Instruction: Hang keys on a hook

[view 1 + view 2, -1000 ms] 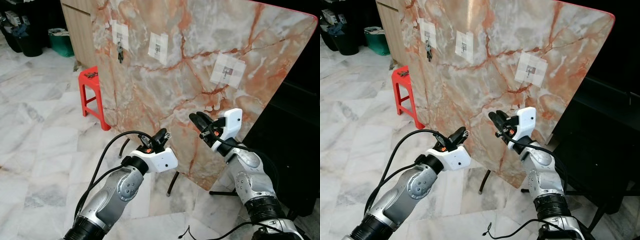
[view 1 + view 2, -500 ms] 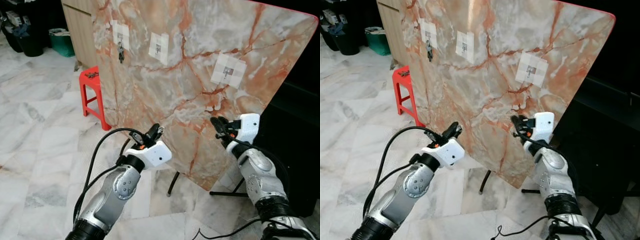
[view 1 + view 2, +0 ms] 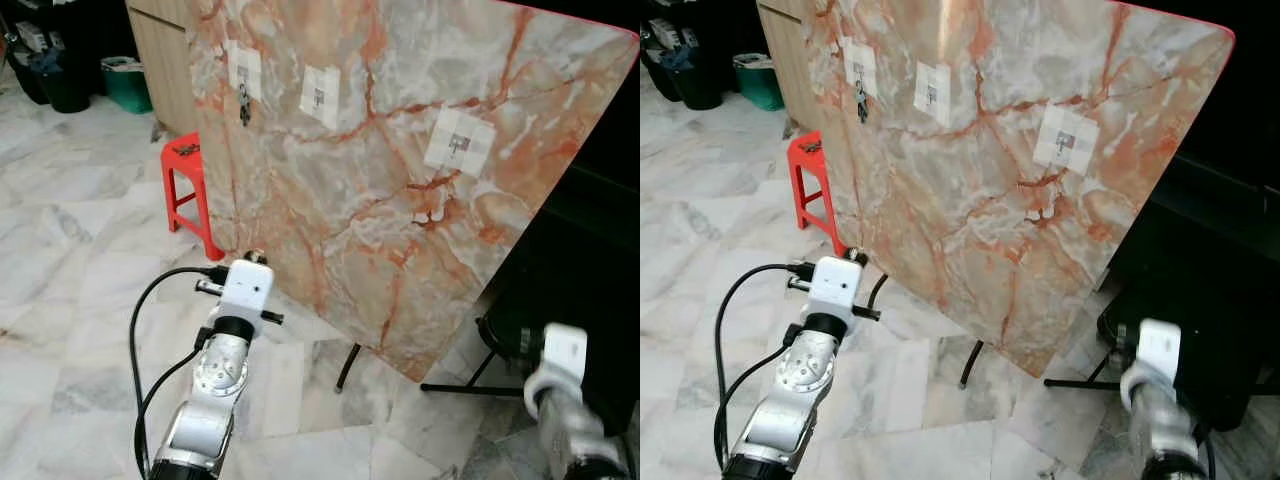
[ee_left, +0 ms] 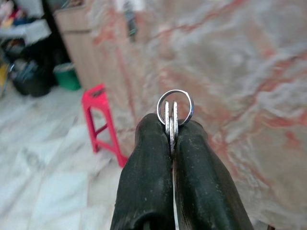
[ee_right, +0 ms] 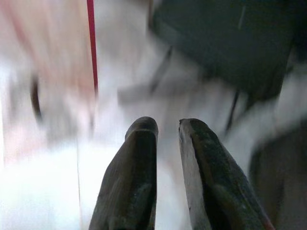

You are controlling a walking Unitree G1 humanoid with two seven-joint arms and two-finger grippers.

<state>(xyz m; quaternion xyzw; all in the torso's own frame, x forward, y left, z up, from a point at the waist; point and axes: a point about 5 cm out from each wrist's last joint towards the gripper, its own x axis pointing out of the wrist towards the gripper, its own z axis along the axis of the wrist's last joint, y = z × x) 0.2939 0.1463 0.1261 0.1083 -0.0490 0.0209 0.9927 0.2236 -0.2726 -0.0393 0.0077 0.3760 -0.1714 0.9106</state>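
A ring of keys (image 4: 174, 115) sits pinched between the two black fingers of the left gripper (image 4: 171, 143), its silver loop poking up past the fingertips, as the left arm holds it low in front of a tilted slab of orange-veined marble board (image 3: 400, 160). Three white patches (image 3: 458, 142) on the board carry small hooks; the one farthest from the robot already has another set of keys (image 3: 242, 105) dangling from it, while the middle hook (image 3: 319, 97) and the nearest one look free. The step in hand appears to be the carry toward a hook, with nothing hung yet from this gripper. The next move calls for raising the ring to one of the free hooks and slipping the loop over its tip before letting go. The right gripper (image 5: 168, 139) hangs low beside a dark stand, its fingers slightly apart and holding nothing. Beyond the board stand a red stool (image 3: 185, 180) with something small on its seat and a green bin (image 3: 125, 82) whose contents cannot be made out.
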